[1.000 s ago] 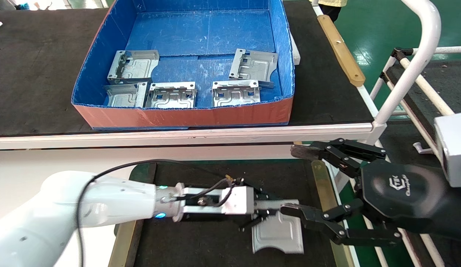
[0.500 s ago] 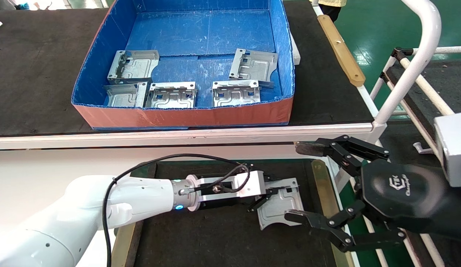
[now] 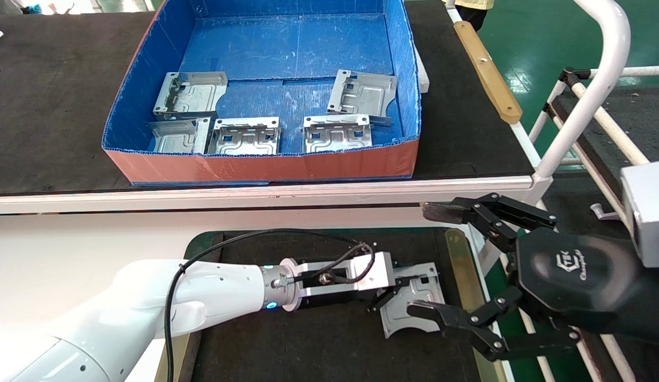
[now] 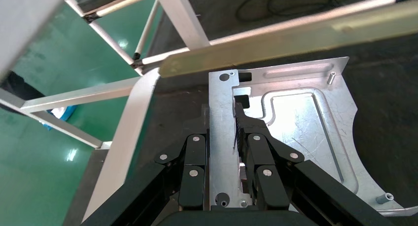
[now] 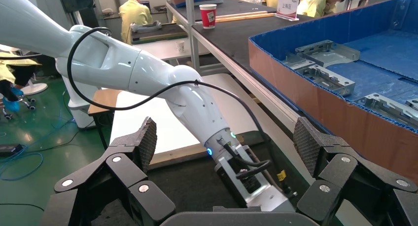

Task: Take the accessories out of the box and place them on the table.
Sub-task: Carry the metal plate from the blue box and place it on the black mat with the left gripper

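- Over the dark mat of the table (image 3: 308, 350), the left gripper (image 3: 396, 286) pinches one plate (image 3: 414, 305) by its edge, fingers pressed together on the metal.
- The left wrist view shows both fingers (image 4: 244, 132) clamped across a narrow strip beside a square cutout, the plate (image 4: 296, 122) reaching out past them.
- The right gripper (image 3: 441, 265) hangs at the table's right side, jaws spread wide and holding nothing; its lower fingertip overlaps the plate in the head view, though it is well above the plate.
- Risk one: with so narrow a bite at one edge, the plate could pivot or slip as the grip loosens, likely landing askew.
- Risk two: the plate sits near the brass strip (image 3: 462, 276) at the mat's right side; a release here could leave a corner riding on the strip or off the mat.
- The held plate is silvery stamped sheet metal, with a raised channel, small studs, a bent tab along one edge and a curved notch at the near end.
- Five matching plates remain in the box (image 3: 255, 167) on the bench behind: three in a row along the front wall (image 3: 244, 137), one farther back on the left (image 3: 191, 94) and one on the right (image 3: 362, 94).
- Judged from this, the job is early, with one of six out.
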Motion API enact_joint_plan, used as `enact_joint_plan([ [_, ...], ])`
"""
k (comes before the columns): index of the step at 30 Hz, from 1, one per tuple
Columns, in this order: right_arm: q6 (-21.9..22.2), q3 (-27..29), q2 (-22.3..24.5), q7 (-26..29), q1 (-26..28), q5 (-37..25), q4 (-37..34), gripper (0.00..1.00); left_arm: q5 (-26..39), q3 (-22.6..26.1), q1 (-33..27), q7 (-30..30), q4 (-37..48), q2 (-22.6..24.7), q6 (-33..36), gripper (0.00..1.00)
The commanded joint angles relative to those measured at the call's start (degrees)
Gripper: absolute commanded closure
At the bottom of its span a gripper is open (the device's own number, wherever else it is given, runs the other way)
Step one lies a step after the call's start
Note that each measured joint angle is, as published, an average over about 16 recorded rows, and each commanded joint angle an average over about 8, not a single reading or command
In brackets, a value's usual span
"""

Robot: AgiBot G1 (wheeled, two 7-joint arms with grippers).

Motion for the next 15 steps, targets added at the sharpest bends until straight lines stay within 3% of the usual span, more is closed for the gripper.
enact_joint_plan([
  [1, 0.00, 0.00, 0.00, 0.00, 0.00, 0.00, 0.00, 0.00, -1.24, 1.31, -0.11, -0.39, -0.29, 0.03, -0.87, 0.41],
  [4, 0.01, 0.00, 0.00, 0.00, -0.01, 0.00, -0.01, 0.00, -2.03, 1.94, -0.12, -0.69, -0.42, 0.07, -1.31, 0.05],
  [5, 0.01, 0.00, 0.01, 0.00, -0.01, 0.01, -0.01, 0.00, -2.27, 2.12, -0.12, -0.78, -0.46, 0.08, -1.43, 0.00],
  [15, 0.01, 0.00, 0.01, 0.00, -0.01, 0.01, -0.01, 0.00, -1.65, 1.56, -0.14, -0.48, -0.40, 0.03, -1.02, 0.00],
])
